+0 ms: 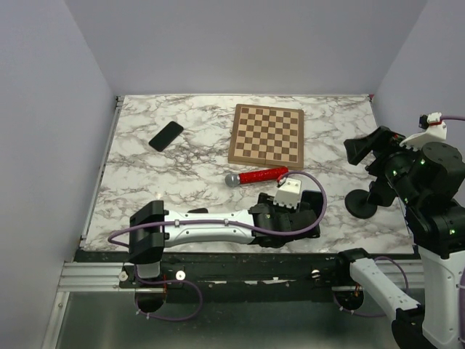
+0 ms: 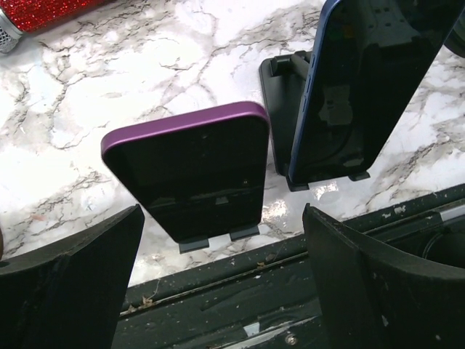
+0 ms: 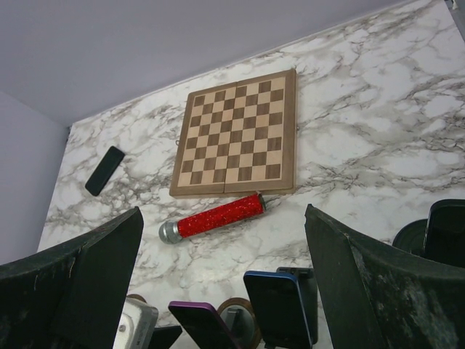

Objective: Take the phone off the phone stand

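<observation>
From my left wrist camera, the left jaws stand wide apart. At frame centre a purple-cased phone (image 2: 192, 171) leans in its black stand (image 2: 243, 233), with a blue-cased phone (image 2: 363, 87) propped upper right. The right jaws are also apart, over the marble counter (image 3: 363, 145).

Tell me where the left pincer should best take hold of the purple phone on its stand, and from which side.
Probably its free upper end, pinched face to back, coming from above. The purple phone leans back with its lower edge in the lip of the stand, so only the top is clear, and the blue phone stands close beside one long edge. The left pincer is open.
</observation>
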Controlling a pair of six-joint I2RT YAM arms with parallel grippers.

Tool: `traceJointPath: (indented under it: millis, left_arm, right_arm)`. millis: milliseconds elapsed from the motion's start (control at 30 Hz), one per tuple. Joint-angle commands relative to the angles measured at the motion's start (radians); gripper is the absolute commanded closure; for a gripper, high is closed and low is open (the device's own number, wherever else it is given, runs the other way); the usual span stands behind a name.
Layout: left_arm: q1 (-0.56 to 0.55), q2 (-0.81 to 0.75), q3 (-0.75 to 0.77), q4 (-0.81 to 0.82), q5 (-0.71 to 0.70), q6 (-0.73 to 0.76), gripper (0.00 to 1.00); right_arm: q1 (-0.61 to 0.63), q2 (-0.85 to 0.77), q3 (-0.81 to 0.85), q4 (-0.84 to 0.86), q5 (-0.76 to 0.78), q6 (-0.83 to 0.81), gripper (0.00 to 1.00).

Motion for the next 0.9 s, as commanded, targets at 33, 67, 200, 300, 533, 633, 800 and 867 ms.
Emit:
traceJointPath:
  millis: [33, 67, 200, 300, 533, 633, 800, 867]
  left_arm:
    - [0.013, 0.06, 0.057, -0.029, -0.043, -0.017, 0.02]
    - [0.016, 0.06, 0.052, -0.023, -0.045, -0.013, 0.01]
    - [0.032, 0.061, 0.037, -0.01, -0.046, -0.016, 0.02]
    - [0.041, 0.055, 0.024, -0.01, -0.05, -0.023, 0.02]
    - [0.026, 0.028, 0.005, -0.053, -0.026, -0.017, 0.02]
    - [0.025, 0.005, -0.017, -0.036, 0.006, 0.035, 0.02]
    - [0.022, -0.041, -0.066, 0.011, 0.035, 0.113, 0.02]
    - [0.022, -0.064, -0.097, 0.057, 0.044, 0.153, 0.02]
  right_arm:
    - [-0.003, -0.005, -0.008, 0.008, -0.006, 0.007, 0.0]
    - [-0.003, -0.005, -0.008, 0.007, -0.007, 0.008, 0.0]
    - [-0.003, -0.005, -0.005, 0.006, -0.011, 0.01, 0.0]
    - [-0.003, -0.005, -0.003, 0.007, -0.011, 0.01, 0.0]
    - [-0.003, -0.004, -0.002, 0.008, -0.019, 0.014, 0.0]
    - [-0.003, -0.007, -0.001, 0.011, -0.019, 0.014, 0.0]
    - [-0.003, -0.002, -0.002, 0.011, -0.024, 0.017, 0.0]
    - [-0.003, -0.004, -0.001, 0.013, -0.028, 0.019, 0.0]
